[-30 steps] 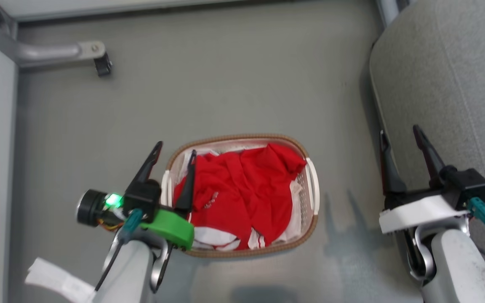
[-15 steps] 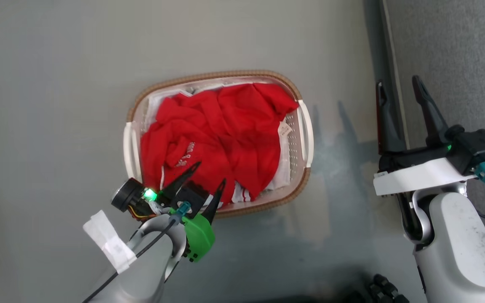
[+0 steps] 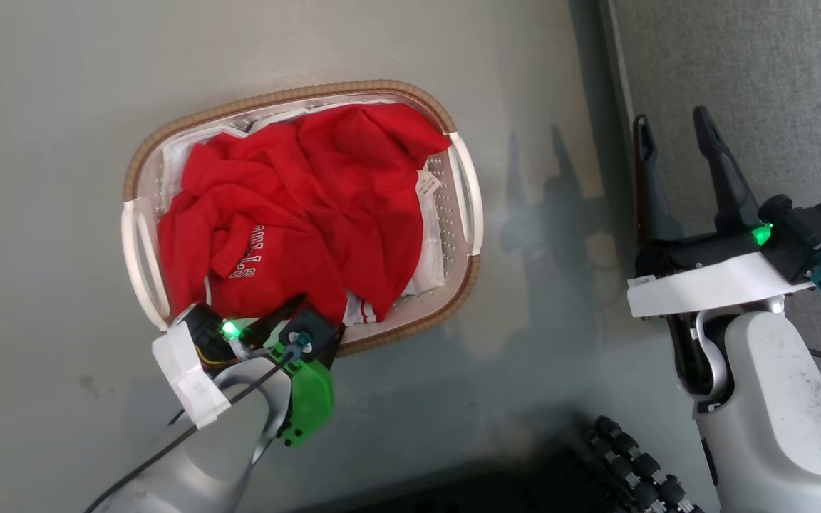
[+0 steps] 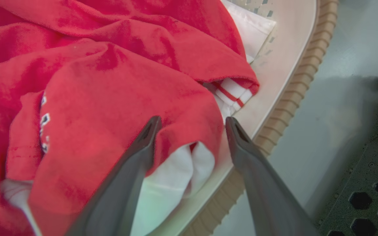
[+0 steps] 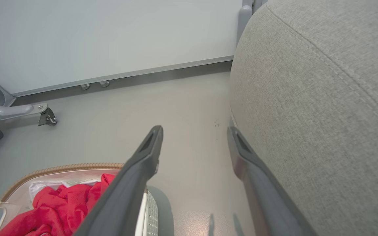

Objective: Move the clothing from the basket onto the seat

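The left pincer (image 3: 321, 313) hangs over the near rim of the basket (image 3: 282, 96), its two fingers spread wide and gripping nothing. In the left wrist view the pincer (image 4: 193, 120) straddles a fold of the clothing (image 4: 110, 82): one finger lies across the red cloth, and the other points at the cloth's edge, above the basket's inner wall (image 4: 274, 68). Whether either tip touches the cloth cannot be told.

The clothing (image 3: 296, 206) lies heaped in the basket, with white letters (image 3: 246, 253) facing up and a striped white cuff (image 4: 233, 95) near the brown rim. The basket stands on the grey floor (image 3: 61, 107).

Further right, well apart from the basket, the right pincer (image 3: 670, 117) is also spread and empty, and stands over the edge of the seat (image 3: 738, 71). The right wrist view shows its fingers (image 5: 143, 164) above the floor, the seat (image 5: 323, 98) just beside them.
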{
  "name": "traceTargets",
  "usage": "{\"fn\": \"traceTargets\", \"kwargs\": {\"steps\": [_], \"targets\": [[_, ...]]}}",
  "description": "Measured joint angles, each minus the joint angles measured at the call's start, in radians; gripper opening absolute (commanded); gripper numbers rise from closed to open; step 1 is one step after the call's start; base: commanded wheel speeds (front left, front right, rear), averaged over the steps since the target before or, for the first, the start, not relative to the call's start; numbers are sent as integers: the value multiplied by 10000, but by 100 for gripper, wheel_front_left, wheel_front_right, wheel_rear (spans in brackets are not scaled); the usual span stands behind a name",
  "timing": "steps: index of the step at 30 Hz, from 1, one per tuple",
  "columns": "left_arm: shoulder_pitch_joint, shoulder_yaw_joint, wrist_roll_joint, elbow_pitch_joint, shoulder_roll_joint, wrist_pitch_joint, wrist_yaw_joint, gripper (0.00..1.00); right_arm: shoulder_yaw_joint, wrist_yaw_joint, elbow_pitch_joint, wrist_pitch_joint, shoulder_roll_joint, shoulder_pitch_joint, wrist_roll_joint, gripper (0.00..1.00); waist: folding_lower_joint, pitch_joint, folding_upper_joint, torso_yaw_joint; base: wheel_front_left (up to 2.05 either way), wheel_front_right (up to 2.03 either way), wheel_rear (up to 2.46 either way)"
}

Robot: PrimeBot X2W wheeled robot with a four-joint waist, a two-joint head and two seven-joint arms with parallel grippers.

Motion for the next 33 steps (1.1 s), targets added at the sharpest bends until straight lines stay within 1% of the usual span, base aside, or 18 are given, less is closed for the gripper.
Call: {"fn": "traceTargets", "kwargs": {"steps": [2, 9, 10, 11, 13, 20, 27, 31, 33], "targets": [[-151, -36, 2, 261, 44, 148, 23, 100, 59, 0, 0, 0, 2, -4, 81, 100, -1, 69, 0, -111, 0, 0, 0], [-538, -58, 15, 951, 136, 489, 430, 100, 203, 0, 15, 0, 0, -11, 267, 100, -2, 151, 0, -422, 0, 0, 0], [-555, -58, 8, 1001, 142, 489, 441, 69, 213, 0, 27, 0, 2, -11, 276, 100, -1, 141, 0, -449, 0, 0, 0], [-557, -52, -10, 1055, 136, 487, 441, 42, 213, 0, 38, 0, 2, -11, 301, 100, -2, 122, 0, -466, 0, 0, 0], [-560, -56, -71, 1154, 121, 479, 439, 0, 207, 0, 67, 0, 2, -10, 324, 100, -2, 68, 0, -483, 0, 0, 0], [-558, -100, -286, 1210, -12, 25, 368, 0, 69, 0, 253, 0, 4, 42, 146, 100, -2, -346, 0, -389, 0, 0, 0], [-524, -174, -353, 913, -13, -349, 360, 0, -130, 0, 460, 0, 6, 291, -257, 100, -2, -1096, 0, -82, 0, 0, 0], [-336, -125, -477, 518, -33, -412, 351, 0, -263, 0, 589, 0, 8, 575, -548, 100, -1, -1689, 0, 150, 0, 0, 0], [-221, -96, -516, 21, -36, -433, 332, 0, -295, 0, 677, 0, 8, 755, -686, 100, -2, -2016, 0, 269, 0, 0, 0]]}}
